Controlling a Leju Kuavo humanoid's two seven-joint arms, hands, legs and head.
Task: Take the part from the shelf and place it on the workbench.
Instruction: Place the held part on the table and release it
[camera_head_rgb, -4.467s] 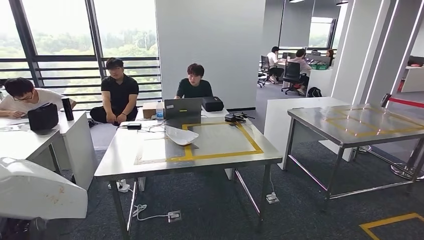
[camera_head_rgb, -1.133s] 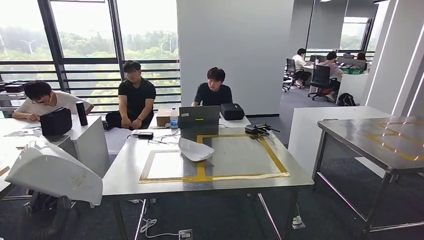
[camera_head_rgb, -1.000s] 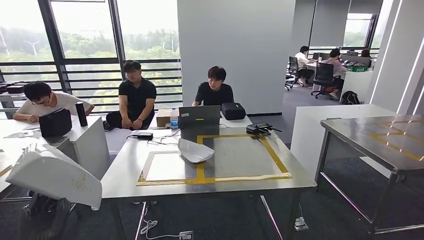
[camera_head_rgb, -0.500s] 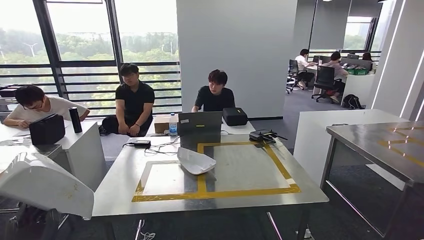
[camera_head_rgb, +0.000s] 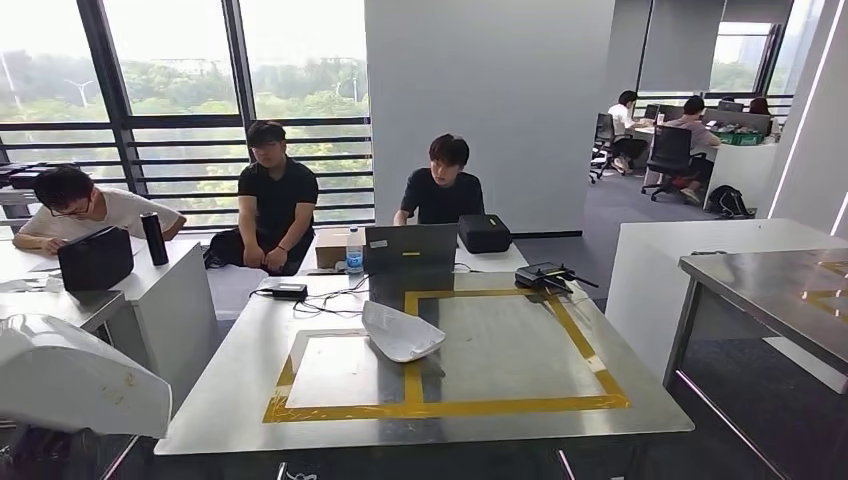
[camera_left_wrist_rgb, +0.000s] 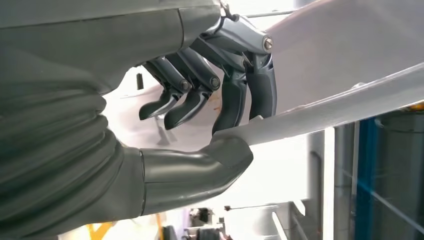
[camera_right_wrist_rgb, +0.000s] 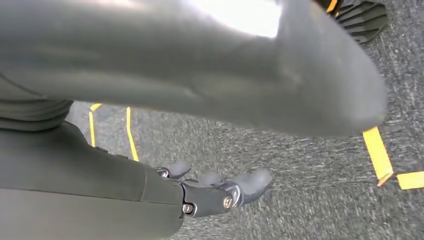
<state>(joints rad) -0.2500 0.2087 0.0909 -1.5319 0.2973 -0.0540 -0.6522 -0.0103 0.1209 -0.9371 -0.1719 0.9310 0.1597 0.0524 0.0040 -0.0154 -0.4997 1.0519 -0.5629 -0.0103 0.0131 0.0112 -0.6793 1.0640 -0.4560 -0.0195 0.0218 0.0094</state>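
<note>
White moulded part (camera_head_rgb: 75, 375) sits at the lower left of the head view, off the workbench (camera_head_rgb: 230, 380) and beside its left edge. Left hand (camera_left_wrist_rgb: 210, 105) grips it: in the left wrist view the thumb (camera_left_wrist_rgb: 200, 167) presses one face of the part's thin rim (camera_left_wrist_rgb: 330, 112) while the dark fingers (camera_left_wrist_rgb: 250, 95) curl over the other face. The part's broad pale surface (camera_left_wrist_rgb: 345, 45) lies beyond the fingers.

Right hand (camera_right_wrist_rgb: 215, 192) hangs over grey carpet (camera_right_wrist_rgb: 310, 165) marked with yellow tape lines (camera_right_wrist_rgb: 377, 152). Its fingers are apart and nothing is between them; the hand is released.

Workbench top is bare metal with yellow tape (camera_head_rgb: 440, 405) outlining two adjoining rectangles. A second white part (camera_head_rgb: 400, 332) rests on the tape line between them. At the far edge stand a laptop (camera_head_rgb: 410, 246), a water bottle (camera_head_rgb: 353, 250), a cardboard box (camera_head_rgb: 330, 248), a black case (camera_head_rgb: 485, 233), and a small black device (camera_head_rgb: 545, 274) with cables.

Two people in black shirts (camera_head_rgb: 278, 195) (camera_head_rgb: 445, 190) sit behind the bench. A third person in white (camera_head_rgb: 85, 210) leans over a desk at left, near a black bag (camera_head_rgb: 95, 258) and a dark flask (camera_head_rgb: 154, 238). Another metal table (camera_head_rgb: 780, 290) stands at right.
</note>
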